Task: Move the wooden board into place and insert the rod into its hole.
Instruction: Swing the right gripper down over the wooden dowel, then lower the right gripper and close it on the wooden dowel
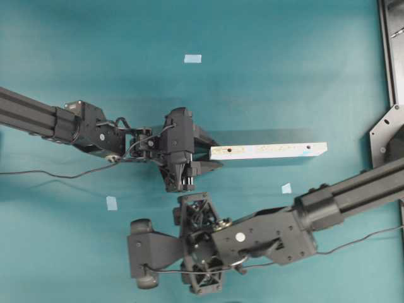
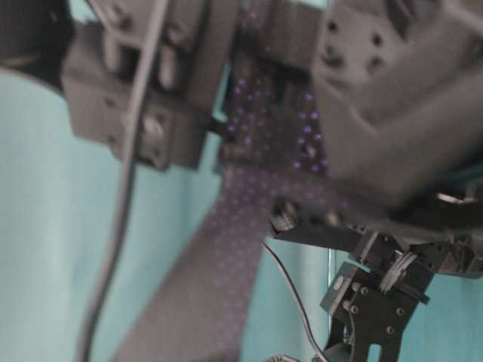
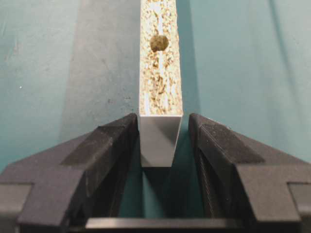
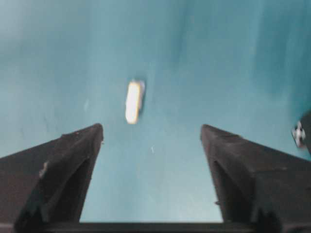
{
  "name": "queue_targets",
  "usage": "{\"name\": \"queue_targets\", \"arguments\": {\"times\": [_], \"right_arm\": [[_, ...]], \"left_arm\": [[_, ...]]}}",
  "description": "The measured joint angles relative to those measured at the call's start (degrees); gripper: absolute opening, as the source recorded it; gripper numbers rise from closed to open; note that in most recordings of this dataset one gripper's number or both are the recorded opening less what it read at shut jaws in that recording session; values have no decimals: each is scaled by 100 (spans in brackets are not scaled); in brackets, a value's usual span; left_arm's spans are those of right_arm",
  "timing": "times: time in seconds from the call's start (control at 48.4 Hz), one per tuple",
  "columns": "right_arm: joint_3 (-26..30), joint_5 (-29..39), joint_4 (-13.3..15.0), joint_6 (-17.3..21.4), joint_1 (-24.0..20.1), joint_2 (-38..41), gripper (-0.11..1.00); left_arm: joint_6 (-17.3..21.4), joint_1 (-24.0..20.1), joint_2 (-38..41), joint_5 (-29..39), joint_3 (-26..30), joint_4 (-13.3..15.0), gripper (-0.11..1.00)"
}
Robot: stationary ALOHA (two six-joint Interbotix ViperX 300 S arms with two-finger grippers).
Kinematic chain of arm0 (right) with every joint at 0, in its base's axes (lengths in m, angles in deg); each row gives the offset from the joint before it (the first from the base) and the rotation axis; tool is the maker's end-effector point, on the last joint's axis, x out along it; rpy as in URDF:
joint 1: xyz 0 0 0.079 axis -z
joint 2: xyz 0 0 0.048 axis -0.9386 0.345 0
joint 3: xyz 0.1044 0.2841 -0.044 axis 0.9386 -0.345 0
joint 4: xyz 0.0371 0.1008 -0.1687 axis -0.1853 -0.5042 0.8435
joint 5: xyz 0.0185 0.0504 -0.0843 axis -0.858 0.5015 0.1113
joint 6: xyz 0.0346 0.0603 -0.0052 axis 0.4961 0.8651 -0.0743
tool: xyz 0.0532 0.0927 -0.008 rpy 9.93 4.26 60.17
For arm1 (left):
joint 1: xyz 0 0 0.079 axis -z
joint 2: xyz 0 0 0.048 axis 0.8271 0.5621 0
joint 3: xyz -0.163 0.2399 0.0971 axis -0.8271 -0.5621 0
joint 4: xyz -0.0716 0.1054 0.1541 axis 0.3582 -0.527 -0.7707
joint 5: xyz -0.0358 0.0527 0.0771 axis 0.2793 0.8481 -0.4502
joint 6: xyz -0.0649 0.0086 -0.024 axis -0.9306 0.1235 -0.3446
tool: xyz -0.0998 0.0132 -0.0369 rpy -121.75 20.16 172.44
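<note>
The wooden board (image 1: 271,151) stands on its long edge, speckled chipboard side up, reaching right from my left gripper (image 1: 213,153). In the left wrist view the board (image 3: 160,82) ends between the fingers of that gripper (image 3: 163,121). The left finger presses on it and the right one sits close beside it. The hole (image 3: 159,42) is a dark round spot in the speckled face, also seen from overhead as the hole (image 1: 229,150). My right gripper (image 4: 151,128) is open, low over the cloth. The rod (image 4: 133,102) lies flat just beyond its tips, untouched. From overhead the right gripper (image 1: 137,254) hides the rod.
Small pale-blue tape squares lie on the teal cloth, one at the back (image 1: 192,59), one at the left (image 1: 112,202), one right of centre (image 1: 286,188). A dark metal frame (image 1: 391,57) runs along the right edge. Blurred arm parts fill the table-level view.
</note>
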Motion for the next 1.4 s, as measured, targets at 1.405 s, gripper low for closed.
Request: {"name": "queue_targets", "arguments": {"times": [1.405], "right_arm": [[694,316,-264,246,88,800,58]], "left_arm": [[9,-9,-9,0,-9,9,48]]}}
